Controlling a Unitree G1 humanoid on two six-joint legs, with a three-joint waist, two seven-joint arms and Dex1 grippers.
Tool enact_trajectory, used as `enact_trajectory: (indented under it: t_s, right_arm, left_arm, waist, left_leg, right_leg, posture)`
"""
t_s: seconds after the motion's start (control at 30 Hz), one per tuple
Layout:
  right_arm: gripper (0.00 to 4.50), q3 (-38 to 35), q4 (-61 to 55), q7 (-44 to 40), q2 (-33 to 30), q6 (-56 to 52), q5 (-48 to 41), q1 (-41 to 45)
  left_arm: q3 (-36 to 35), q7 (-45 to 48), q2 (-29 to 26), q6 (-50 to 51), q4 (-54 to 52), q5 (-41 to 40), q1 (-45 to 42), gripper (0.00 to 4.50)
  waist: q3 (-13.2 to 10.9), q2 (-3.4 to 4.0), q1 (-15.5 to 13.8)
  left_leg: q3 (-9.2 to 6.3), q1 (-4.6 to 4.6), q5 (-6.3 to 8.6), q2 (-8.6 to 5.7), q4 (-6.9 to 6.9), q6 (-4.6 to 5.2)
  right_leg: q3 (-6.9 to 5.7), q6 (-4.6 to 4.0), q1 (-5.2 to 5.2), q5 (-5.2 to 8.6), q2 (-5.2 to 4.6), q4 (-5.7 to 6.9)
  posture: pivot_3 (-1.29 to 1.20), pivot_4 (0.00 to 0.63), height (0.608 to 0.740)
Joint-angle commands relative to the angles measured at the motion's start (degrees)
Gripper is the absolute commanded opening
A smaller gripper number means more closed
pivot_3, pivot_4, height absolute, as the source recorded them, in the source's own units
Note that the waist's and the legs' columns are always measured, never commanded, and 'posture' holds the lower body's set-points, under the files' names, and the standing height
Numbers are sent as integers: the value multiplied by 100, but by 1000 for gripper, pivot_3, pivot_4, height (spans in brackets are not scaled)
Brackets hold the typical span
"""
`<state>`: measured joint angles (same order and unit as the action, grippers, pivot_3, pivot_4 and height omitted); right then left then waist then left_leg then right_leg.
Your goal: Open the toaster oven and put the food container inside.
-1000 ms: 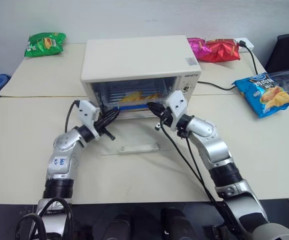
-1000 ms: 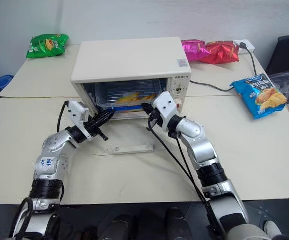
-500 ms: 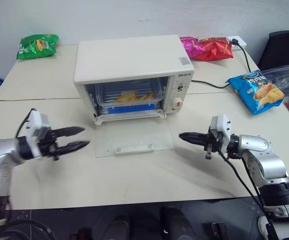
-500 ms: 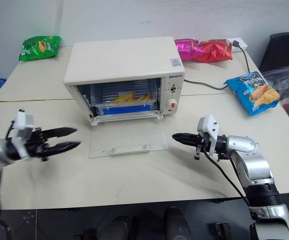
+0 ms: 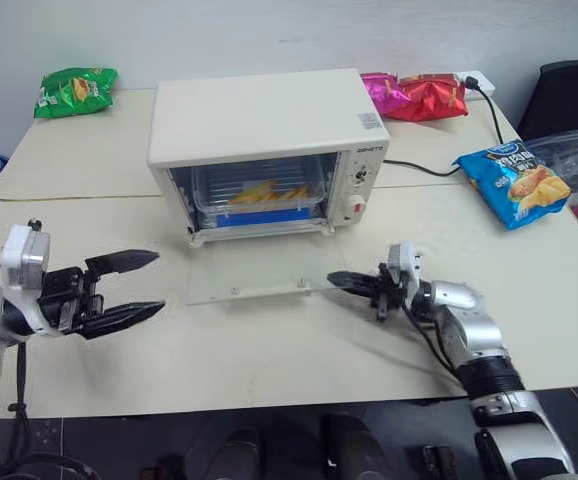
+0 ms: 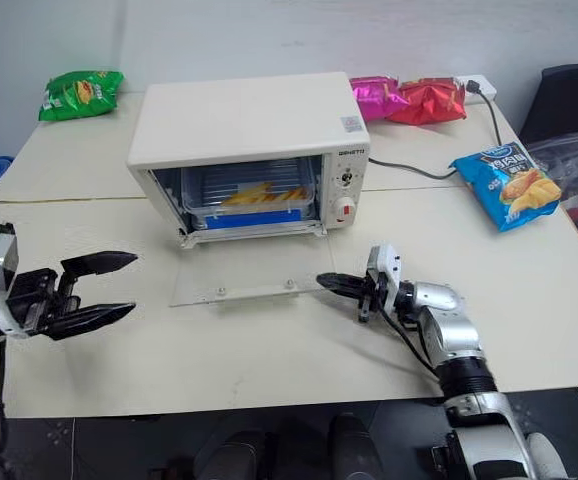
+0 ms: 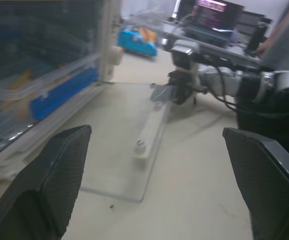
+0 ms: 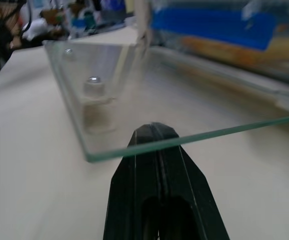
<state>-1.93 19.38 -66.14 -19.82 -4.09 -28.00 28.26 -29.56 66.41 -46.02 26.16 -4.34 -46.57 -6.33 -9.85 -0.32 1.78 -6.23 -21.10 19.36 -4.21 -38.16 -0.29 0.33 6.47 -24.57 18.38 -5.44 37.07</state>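
Sitting on the wire rack inside the toaster oven [image 5: 269,140] on the surface: food container [image 5: 259,193] | light, stiff, slick plastic; grip by blue clips | glass door [image 5: 259,272] fragile | left end effector [image 5: 129,285] released | right end effector [image 5: 344,281] clenched, under the door's edge, holding nothing

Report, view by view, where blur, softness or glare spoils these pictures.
Left wrist view: the own fingers are dark but fairly crisp, the food container a dim blur, the right gripper blurred. Right wrist view: shut fingertips and the glass door edge are sharp; the blue clip behind smears. Head views: even, faint reflection across the toaster oven door, no hard glare.
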Motion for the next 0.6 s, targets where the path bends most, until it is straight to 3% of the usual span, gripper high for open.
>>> enact_trajectory:
  t_s: [0.03,0.1,0.2,0.4,0.53,0.57,0.6]
  right_arm:
    - [0,-700,-817,861,211,-529,-798,227]
    - [0,-884,-1338,1242,267,-699,-998,257]
    - [618,-668,-2110,1095,-110,-580,-644,99]
    - [2565,-229,-2284,-414,-1262,821,212,-797]
    - [3897,-538,-1989,-826,-1714,1481,305,-1685]
    - [3966,-584,-1986,-870,-1776,1618,334,-1845]
    - [4469,-621,-1984,-853,-1806,1732,354,-1956]
  left_arm:
    - [-281,-746,119,-228,-14,318,31,4458]
    - [-255,-876,223,-617,-27,653,200,4458]
    - [-105,-793,167,-956,3,1140,669,4500]
    - [23,-188,63,-1758,335,1601,1232,4500]
    - [166,-212,94,-2347,366,2026,1383,4500]
    - [181,-191,91,-2514,457,2115,1401,4500]
    - [192,-192,96,-2725,585,2216,1390,4500]
  waist:
    - [0,0,-8]
    - [0,0,-15]
    - [0,1,-17]
    - [2,-4,-66]
    - [2,-4,-152]
    - [2,-4,-165]
    - [2,-4,-168]
  left_leg:
    - [-1,0,0,-1,-1,0]
    - [-1,0,0,-2,2,0]
    - [0,-1,0,-3,8,0]
    - [3,-1,3,-7,6,6]
    - [8,2,5,-7,6,10]
    - [12,2,6,-7,5,11]
    - [14,3,6,-7,4,12]
  right_leg:
    - [0,0,0,0,0,-4]
    - [0,0,0,0,-1,-4]
    - [1,0,0,0,-3,-4]
    - [1,0,6,0,-6,-24]
    - [5,0,8,0,-7,-23]
    - [6,0,7,0,-7,-22]
    - [7,0,8,0,-8,-21]
  posture:
    - [0,150,740]
    - [0,150,740]
    - [0,150,740]
    - [0,150,740]
    - [0,150,740]
    - [0,150,740]
    - [0,150,740]
